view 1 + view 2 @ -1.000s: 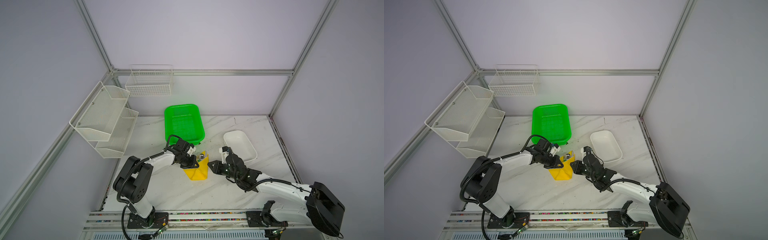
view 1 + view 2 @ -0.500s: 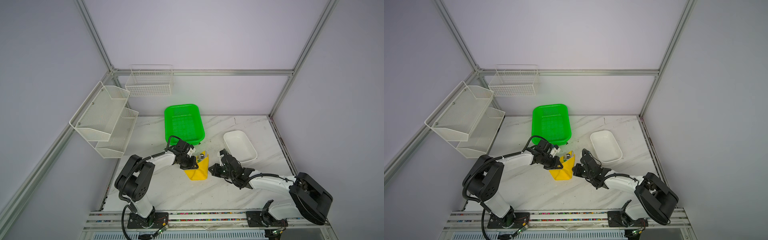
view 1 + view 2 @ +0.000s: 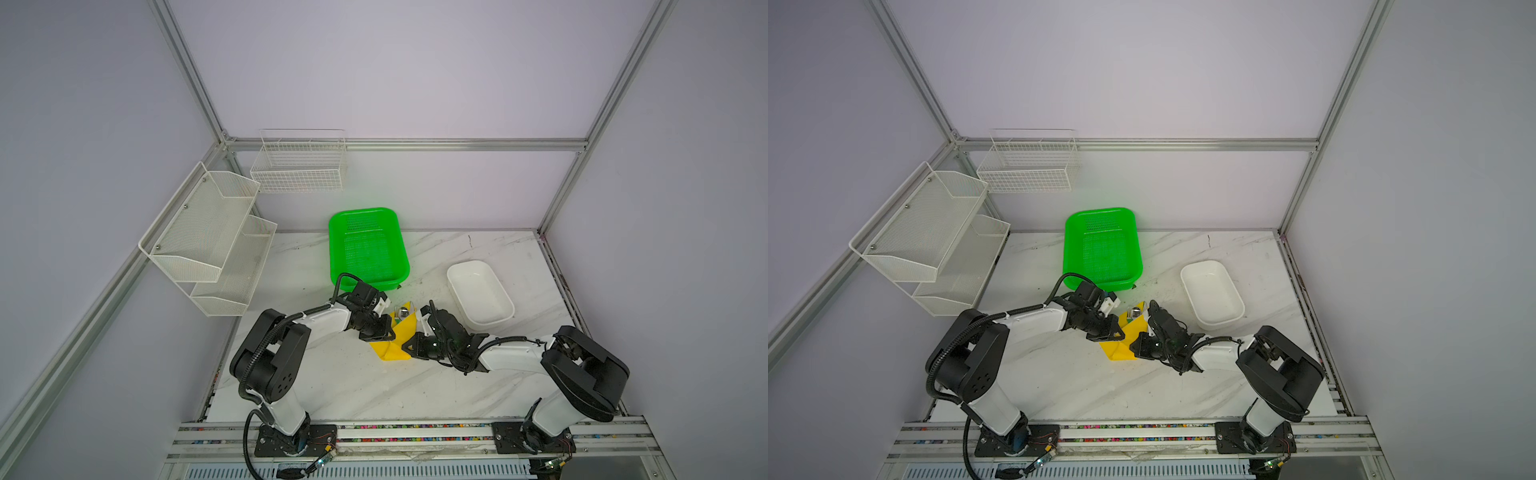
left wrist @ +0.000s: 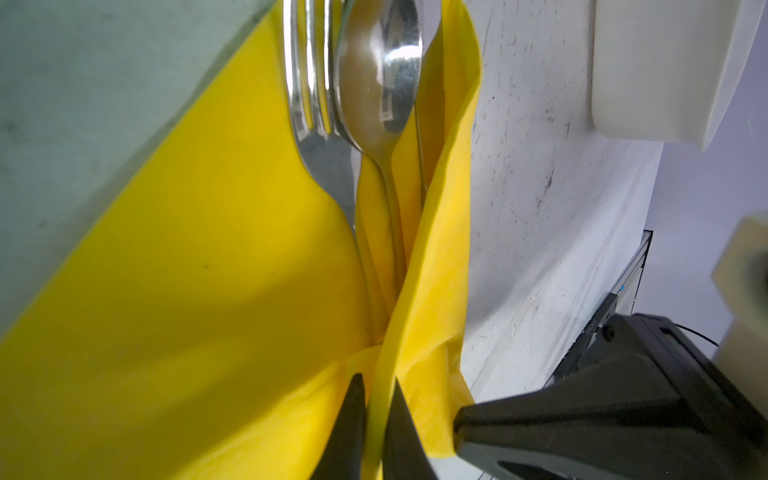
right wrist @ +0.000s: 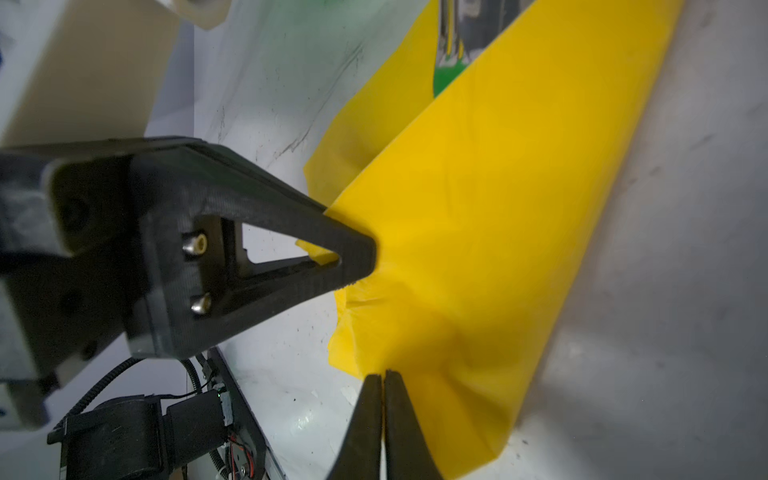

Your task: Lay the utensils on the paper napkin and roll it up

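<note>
The paper napkin [image 3: 392, 341] lies half folded on the tabletop [image 3: 332, 374], in front of the green basket [image 3: 333, 249] and to the front left of the white tray [image 3: 454, 286]. The utensils are already on it. In the left wrist view the fork [image 4: 316, 124] and the spoon [image 4: 378, 83] lie side by side, and their handles run down into the fold toward the fingers. A thin edge beside them may be the knife, but I cannot tell.

The bundle's long axis runs from the front of the napkin up toward the basket, with the spoon bowl [image 3: 402, 311] poking out at the basket end. Both arms sit at the handle end, one on each side of that axis.

The left gripper [image 4: 376, 415] is clamped on a raised fold of napkin, which stands along the tray side of the utensils. The right gripper [image 5: 382, 399] is closed, with its tips at the napkin's near edge. Whether any paper is caught between them is unclear.

The roll probably has to turn across the long axis, carrying the held fold over the handles. The left arm is better placed to lead, since it is the one holding that fold.
</note>
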